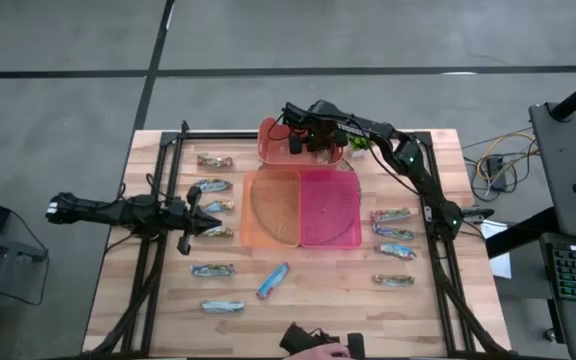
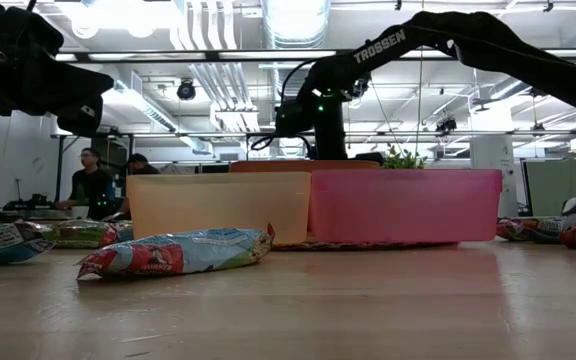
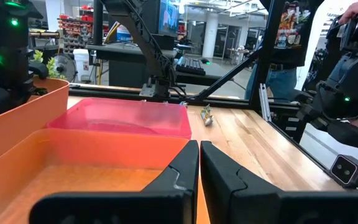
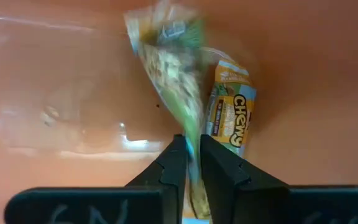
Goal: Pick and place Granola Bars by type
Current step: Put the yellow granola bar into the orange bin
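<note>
Showing only in the right wrist view, green bar [image 4: 173, 87] between right gripper [image 4: 192, 155] jaws.

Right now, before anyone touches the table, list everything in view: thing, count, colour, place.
Loose granola bars: eleven, blue-silver or gold, on table, both sides of bins.
Orange bin: one, centre.
Pink bin: one, touching orange bin's right.
Salmon bin: one, far edge.
Chewy bar: one, gold, inside salmon bin.
Green-gold bar: one, above salmon bin.
Potted plant: one, green, beside salmon bin.
Person's hand: one, near edge.
Left pincer: shut, empty, beside orange bin.
Right pincer: closed on green-gold bar.
</note>
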